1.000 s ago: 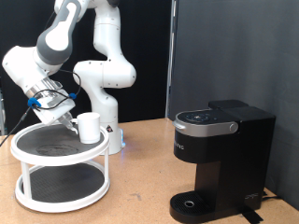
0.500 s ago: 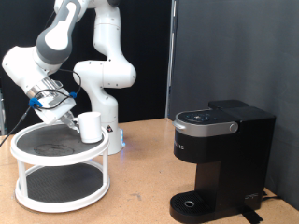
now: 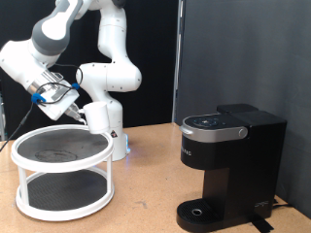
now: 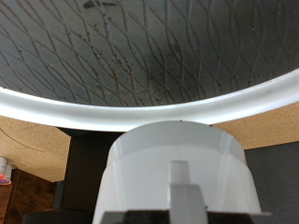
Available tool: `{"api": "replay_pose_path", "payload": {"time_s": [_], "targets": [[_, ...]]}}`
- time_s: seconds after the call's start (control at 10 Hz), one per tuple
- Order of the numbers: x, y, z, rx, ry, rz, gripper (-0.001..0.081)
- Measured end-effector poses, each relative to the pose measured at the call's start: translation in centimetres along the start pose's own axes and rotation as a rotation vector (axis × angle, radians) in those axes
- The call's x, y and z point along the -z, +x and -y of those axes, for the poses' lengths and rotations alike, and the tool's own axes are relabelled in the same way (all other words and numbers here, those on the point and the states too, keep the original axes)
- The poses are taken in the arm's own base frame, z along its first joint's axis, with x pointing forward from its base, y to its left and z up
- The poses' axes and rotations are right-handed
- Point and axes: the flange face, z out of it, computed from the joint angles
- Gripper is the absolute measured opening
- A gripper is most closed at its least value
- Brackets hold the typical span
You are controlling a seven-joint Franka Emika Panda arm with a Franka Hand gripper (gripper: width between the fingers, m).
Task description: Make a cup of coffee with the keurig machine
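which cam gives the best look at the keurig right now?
Exterior view: the keurig machine is in full frame at the exterior view's right, lid shut, button panel and drip base visible. The wrist view shows none of it clearly, only the cup up close in the tool and the white tiered stand beyond.

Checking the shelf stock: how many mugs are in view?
1: the cup, held in the gripper above the round rack's right edge in the exterior view. None elsewhere visible.
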Motion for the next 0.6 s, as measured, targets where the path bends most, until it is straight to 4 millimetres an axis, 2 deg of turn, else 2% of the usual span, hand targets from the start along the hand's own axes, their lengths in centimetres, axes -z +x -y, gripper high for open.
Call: {"api": "replay_pose_path", "payload": {"time_s": [0.3, 0.6], "targets": [[-1.0, -0.4, -0.1, -0.032, -0.003, 0.033, 0.0002], [-4.5, -3.3, -0.7, -0.109, 0.035, 0.031, 0.0002]]}}
